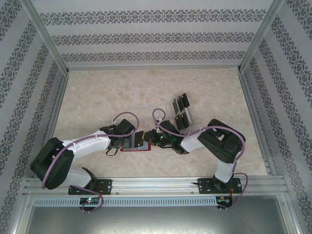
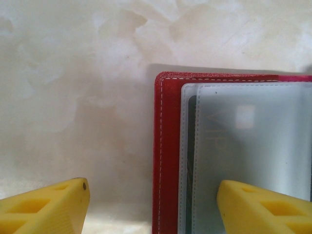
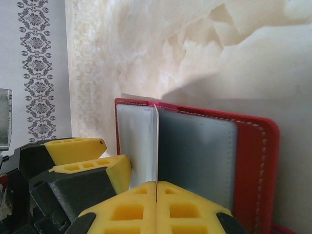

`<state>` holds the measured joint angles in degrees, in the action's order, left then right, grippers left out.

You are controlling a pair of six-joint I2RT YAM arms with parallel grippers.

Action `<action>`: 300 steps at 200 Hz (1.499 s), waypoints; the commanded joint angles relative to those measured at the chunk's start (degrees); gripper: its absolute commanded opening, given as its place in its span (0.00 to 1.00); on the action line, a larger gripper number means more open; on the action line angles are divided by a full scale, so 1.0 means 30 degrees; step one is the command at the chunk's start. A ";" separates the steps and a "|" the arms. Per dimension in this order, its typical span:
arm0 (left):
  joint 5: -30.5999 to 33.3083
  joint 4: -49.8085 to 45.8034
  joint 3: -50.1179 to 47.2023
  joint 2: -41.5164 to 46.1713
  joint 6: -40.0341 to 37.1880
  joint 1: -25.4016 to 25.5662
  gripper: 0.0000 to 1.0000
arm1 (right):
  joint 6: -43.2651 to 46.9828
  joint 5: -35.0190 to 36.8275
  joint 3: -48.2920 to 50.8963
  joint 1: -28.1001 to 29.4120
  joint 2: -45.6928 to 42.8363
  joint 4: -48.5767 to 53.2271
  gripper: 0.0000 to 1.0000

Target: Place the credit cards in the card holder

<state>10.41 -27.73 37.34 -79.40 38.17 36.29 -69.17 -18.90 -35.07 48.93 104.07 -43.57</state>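
Observation:
The red card holder (image 1: 132, 149) lies open on the table between both grippers. In the left wrist view its red edge (image 2: 166, 146) and frosted grey sleeves show, with a "VIP" credit card (image 2: 234, 131) inside a sleeve. My left gripper (image 2: 153, 207) is open and straddles that edge, its right finger (image 2: 263, 204) over the sleeves. My right gripper (image 3: 156, 187) is shut on a dark credit card (image 3: 156, 141) standing edge-on over the card holder (image 3: 253, 161). More dark credit cards (image 1: 181, 111) stand behind.
A clear slotted rack (image 1: 174, 105) holds the spare cards just beyond the right arm (image 1: 214, 139). Patterned walls and metal rails enclose the marble-look table (image 1: 97, 97). My left fingers (image 3: 78, 146) sit close beside the right gripper.

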 commanded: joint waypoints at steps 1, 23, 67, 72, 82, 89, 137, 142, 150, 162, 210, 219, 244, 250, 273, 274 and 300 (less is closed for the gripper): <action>0.0077 -0.0778 -0.0501 -0.0229 0.0176 0.0193 0.71 | -0.0374 0.0201 0.0425 0.0441 0.0378 -0.0622 0.00; 0.0073 -0.0748 -0.0526 -0.0254 0.0161 0.0179 0.71 | -0.0500 0.0233 0.0482 0.0594 0.0462 -0.0706 0.00; 0.0074 -0.0748 -0.0530 -0.0238 0.0139 0.0178 0.71 | -0.0719 0.0469 0.0471 0.0669 0.1164 -0.1106 0.00; 0.0081 -0.0748 -0.0539 -0.0218 0.0145 0.0200 0.71 | -0.0742 0.0504 0.0426 0.0683 0.1243 -0.1120 0.00; 0.0073 -0.0777 -0.0527 -0.0196 0.0151 0.0178 0.71 | -0.0735 0.0531 0.0332 0.0683 0.1394 -0.1177 0.00; 0.0073 -0.0778 -0.0533 -0.0195 0.0164 0.0185 0.71 | -0.0734 0.0580 0.0254 0.0683 0.1468 -0.1150 0.00; 0.0150 -0.0896 -0.0460 -0.0159 0.0214 0.0185 0.71 | -0.0763 0.0653 -0.0058 0.0683 0.1696 -0.0974 0.00; 0.0308 -0.1040 -0.0420 -0.0158 0.0274 0.0181 0.71 | -0.0785 0.0645 -0.0033 0.0683 0.1694 -0.0996 0.00; 0.0629 -0.1312 -0.0339 -0.0039 0.0487 0.0178 0.72 | -0.0805 0.0667 0.0073 0.0683 0.1640 -0.1003 0.00; 0.1185 -0.1688 -0.0228 0.0286 0.0717 0.0178 0.73 | -0.0825 0.0674 0.0281 0.0683 0.1512 -0.0978 0.00; 0.2415 -0.2437 0.0245 0.0963 0.1055 0.0178 0.77 | -0.0851 0.0620 0.0725 0.0683 0.1053 -0.0641 0.00; 0.2446 -0.2409 0.0267 0.0862 0.1060 0.0178 0.77 | -0.0855 0.0590 0.0773 0.0685 0.0997 -0.0543 0.00; 0.2272 -0.2224 0.0267 0.0654 0.1058 0.0178 0.77 | -0.0877 0.0442 0.0755 0.0713 0.0993 -0.0281 0.00; 0.2242 -0.2207 0.0269 0.0655 0.1047 0.0178 0.77 | -0.0966 0.0393 0.0735 0.0735 0.1019 -0.0196 0.00; 0.2212 -0.2155 0.0296 0.0626 0.0956 0.0176 0.77 | -0.1058 0.0243 0.0577 0.0800 0.1044 0.0061 0.00; 0.2212 -0.2155 0.0296 0.0626 0.0957 0.0162 0.77 | -0.1057 0.0224 0.0567 0.0800 0.1048 0.0071 0.00; 0.2157 -0.2152 0.0380 0.0508 0.0882 0.0158 0.77 | -0.1315 0.0008 0.0410 0.0837 0.0922 0.0227 0.00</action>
<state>15.57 -32.25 37.36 -77.41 40.42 36.34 -72.18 -18.35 -34.11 50.43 107.31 -46.94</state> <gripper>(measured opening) 0.767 0.057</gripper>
